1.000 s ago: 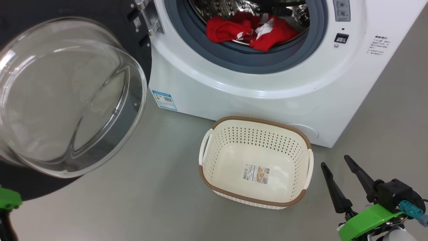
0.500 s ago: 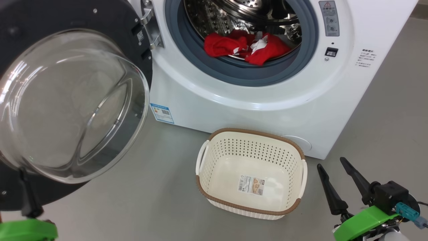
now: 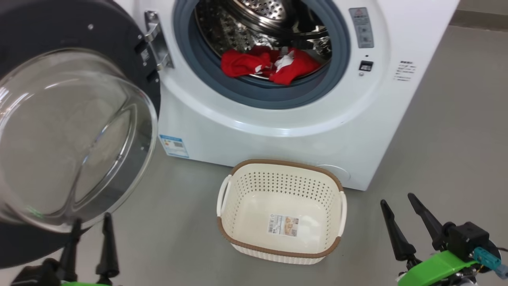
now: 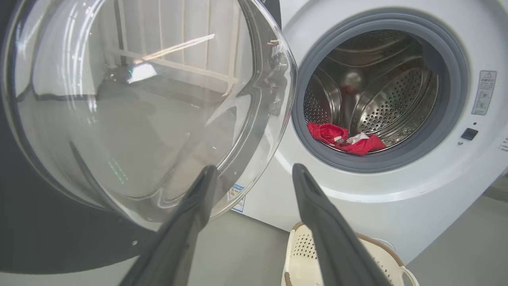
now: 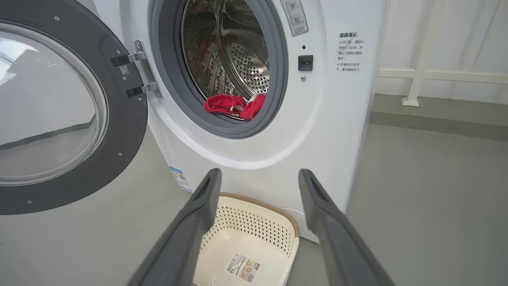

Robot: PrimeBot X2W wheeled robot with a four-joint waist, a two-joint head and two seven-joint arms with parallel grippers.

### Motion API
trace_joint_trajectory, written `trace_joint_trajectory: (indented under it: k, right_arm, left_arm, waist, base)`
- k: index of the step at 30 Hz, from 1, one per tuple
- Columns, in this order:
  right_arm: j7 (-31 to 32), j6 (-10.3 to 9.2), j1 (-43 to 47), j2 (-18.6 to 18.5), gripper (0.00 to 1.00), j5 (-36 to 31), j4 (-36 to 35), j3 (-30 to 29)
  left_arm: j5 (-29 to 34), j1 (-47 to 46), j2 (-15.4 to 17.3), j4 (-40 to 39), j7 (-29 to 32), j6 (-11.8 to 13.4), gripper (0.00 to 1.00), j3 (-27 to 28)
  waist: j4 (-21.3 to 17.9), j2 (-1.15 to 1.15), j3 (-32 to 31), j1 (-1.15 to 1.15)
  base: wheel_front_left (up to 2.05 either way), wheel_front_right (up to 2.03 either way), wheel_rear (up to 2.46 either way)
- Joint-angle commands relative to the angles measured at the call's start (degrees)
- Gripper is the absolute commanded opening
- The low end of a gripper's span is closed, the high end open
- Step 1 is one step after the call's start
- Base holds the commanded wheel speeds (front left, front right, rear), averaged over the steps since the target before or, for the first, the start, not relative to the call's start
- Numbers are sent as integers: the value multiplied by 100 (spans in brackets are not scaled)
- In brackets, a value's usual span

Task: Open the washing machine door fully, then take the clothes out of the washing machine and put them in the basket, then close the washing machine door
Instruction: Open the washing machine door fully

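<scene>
Head view: the washing machine door point(image 3: 71, 131) stands open left of the washing machine point(image 3: 258, 131), the clothes point(image 3: 270, 65) in its drum, the empty basket point(image 3: 279, 186) just before it. Left wrist view: left jaws wide, empty, facing it. Right wrist view: right jaws wide, empty, facing it.
</scene>
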Motion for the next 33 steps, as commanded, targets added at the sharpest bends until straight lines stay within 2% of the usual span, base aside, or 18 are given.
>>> trace_joint_trajectory:
  k: [1,16,33]
  right_arm:
    - [-54,37,18,-34,100,29,-144,47]
    - [-54,37,244,52,100,40,-216,-313]
    - [-54,37,418,61,100,55,-287,-675]
  left_arm:
    - [-51,-14,193,-202,-28,-31,100,58]
    - [-311,258,385,-573,-28,-32,100,-914]
    - [-403,361,400,-647,-28,-32,100,-1202]
  waist:
    - [-129,0,-66,0]
    - [-768,0,-172,0]
    - [-1451,0,-262,0]
  base:
    - [0,0,0]
    - [0,0,0]
    - [0,0,0]
